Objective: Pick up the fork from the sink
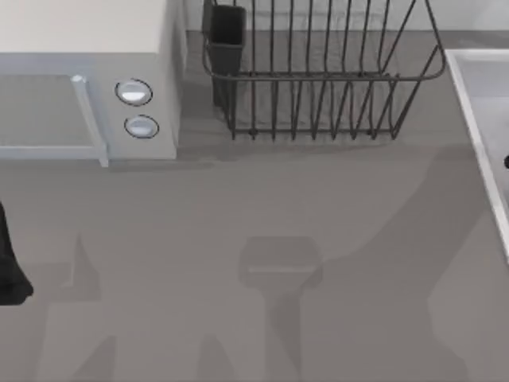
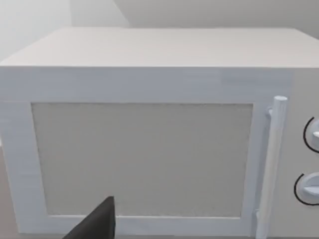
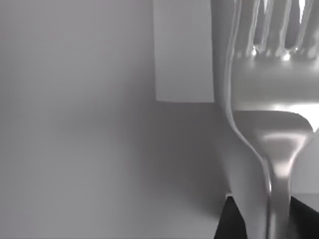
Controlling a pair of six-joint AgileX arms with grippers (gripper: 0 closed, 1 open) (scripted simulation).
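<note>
Right wrist view: the fork [image 3: 271, 99] fills the right of the frame, 4 tines up, its slim neck running down between the right gripper [image 3: 266, 219], whose dark fingers [image 3: 230, 221] look open around it. Light, stiff, slippery metal, I judge; the neck suits gripping. Left gripper [image 2: 97, 224]: cannot tell.

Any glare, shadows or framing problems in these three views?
Top view: soft grey arm shadows fall across the table; sink cropped at the right edge. Right wrist view: bright highlights glint on the fork, very close to the lens. Left wrist view: the microwave is evenly lit, without glare.
</note>
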